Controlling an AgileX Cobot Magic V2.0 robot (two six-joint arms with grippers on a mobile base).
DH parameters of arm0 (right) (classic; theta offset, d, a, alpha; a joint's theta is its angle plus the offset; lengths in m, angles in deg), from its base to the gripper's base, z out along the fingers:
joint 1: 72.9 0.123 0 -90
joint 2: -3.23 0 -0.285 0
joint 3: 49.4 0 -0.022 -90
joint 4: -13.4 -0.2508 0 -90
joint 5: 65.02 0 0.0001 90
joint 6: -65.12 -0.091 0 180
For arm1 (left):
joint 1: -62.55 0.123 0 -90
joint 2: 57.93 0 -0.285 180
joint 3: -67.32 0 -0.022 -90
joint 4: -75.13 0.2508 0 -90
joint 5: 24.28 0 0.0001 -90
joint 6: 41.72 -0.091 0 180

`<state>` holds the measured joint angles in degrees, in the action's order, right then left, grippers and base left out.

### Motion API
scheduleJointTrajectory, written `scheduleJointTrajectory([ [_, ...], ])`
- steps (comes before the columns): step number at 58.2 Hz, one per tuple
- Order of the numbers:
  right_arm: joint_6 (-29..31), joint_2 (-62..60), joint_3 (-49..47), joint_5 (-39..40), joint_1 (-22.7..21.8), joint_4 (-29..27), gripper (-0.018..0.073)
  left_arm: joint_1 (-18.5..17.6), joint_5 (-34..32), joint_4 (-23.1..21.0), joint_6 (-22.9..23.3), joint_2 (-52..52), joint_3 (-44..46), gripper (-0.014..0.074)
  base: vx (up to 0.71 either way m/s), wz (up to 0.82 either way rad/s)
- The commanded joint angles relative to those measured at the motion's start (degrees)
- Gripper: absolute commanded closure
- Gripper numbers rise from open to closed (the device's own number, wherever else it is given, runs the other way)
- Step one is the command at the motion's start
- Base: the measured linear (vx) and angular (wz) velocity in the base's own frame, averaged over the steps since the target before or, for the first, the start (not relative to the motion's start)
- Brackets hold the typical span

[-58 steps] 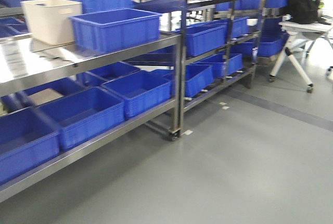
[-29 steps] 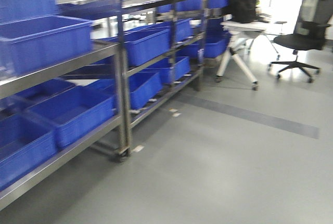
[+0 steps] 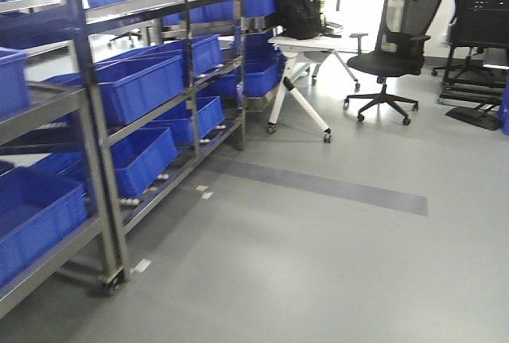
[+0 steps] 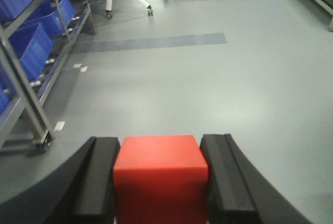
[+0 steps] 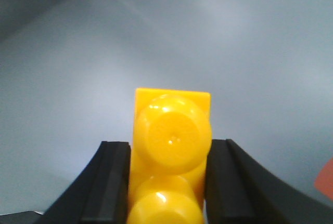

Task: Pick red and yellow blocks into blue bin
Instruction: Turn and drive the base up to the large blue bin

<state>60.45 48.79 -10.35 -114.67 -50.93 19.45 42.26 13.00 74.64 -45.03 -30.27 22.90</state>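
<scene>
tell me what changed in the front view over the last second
The front camera swung right: the racks and blue bins slid toward the left edge, the cream tub left the frame, the white table moved to centre and a black chair came in. The bins sit on their shelves as before.

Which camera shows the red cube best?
The left wrist view: the red cube fills the lower centre, clamped in the left gripper. The front view shows only shelves and floor, no cube. The right wrist view has just a red sliver at its right edge, which may or may not be it.
</scene>
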Motion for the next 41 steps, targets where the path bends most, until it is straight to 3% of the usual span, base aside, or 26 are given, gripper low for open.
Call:
scheduleJointTrajectory([
  [1, 0.27, -0.09, -1.65, 3.66, -0.01, 0.83, 0.0318, -0.11, -4.86, -0.24, 0.36, 0.58, 1.31, 0.0359, 0.46, -0.17],
  [41, 0.27, -0.09, -1.65, 3.60, -0.01, 0.83, 0.0318, -0.11, -4.86, -0.24, 0.36, 0.58, 1.31, 0.0359, 0.46, -0.06],
])
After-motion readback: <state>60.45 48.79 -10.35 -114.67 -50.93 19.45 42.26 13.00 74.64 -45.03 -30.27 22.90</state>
